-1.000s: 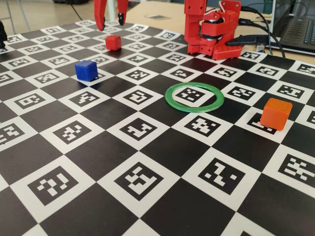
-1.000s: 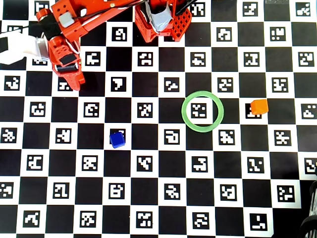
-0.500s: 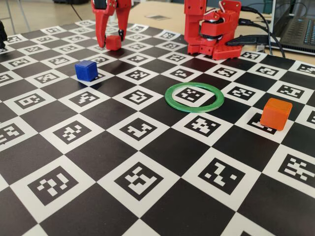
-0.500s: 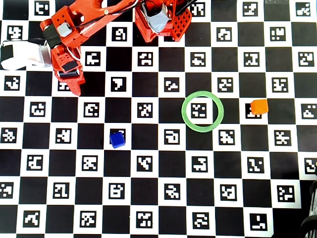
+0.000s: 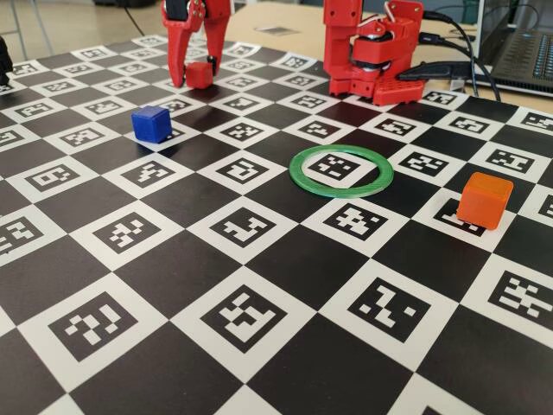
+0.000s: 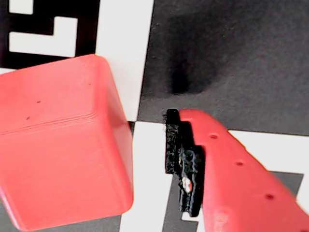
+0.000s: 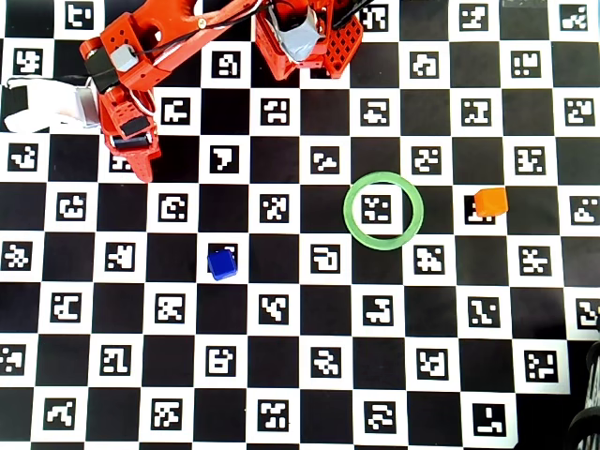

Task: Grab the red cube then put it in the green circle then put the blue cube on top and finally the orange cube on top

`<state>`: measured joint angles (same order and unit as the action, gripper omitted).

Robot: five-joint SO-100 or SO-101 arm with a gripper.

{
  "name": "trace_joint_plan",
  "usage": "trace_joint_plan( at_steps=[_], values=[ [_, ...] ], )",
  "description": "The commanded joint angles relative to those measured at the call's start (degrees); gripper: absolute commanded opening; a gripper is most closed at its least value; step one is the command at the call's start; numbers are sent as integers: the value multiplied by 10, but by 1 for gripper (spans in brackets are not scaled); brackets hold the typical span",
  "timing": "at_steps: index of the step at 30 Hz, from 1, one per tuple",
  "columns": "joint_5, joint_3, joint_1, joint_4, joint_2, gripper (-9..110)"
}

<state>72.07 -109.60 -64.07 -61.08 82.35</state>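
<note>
The red cube (image 5: 200, 75) sits at the far left of the checkered mat, between the two fingers of my red gripper (image 5: 195, 76), which is open. In the wrist view the red cube (image 6: 63, 140) fills the left side, and a strip of mat shows between it and the black pad (image 6: 181, 159) of the right finger. From overhead the gripper (image 7: 133, 155) hides the cube. The blue cube (image 5: 152, 123) (image 7: 222, 263) stands alone nearer the front. The green circle (image 5: 346, 191) (image 7: 350, 211) lies flat mid-mat with nothing inside. The orange cube (image 5: 485, 201) (image 7: 489, 202) rests to its right.
The arm's red base (image 5: 371, 56) (image 7: 305, 37) stands at the mat's far edge. A laptop (image 5: 527, 47) and cables lie behind it on the right. The mat is a black-and-white checkerboard (image 5: 259, 285) with printed markers.
The gripper has come down from above and behind the red cube, and its fingers now straddle it. The cubes and the ring have not moved.
</note>
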Motion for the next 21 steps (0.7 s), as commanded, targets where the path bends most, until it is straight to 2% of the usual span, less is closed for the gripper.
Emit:
trace_joint_plan(
  at_steps=[1,14,21],
  values=[
    [11,6,7,12,13,37],
    [112,5,10,17,11,38],
    [120,4,17,16,10,37]
  ],
)
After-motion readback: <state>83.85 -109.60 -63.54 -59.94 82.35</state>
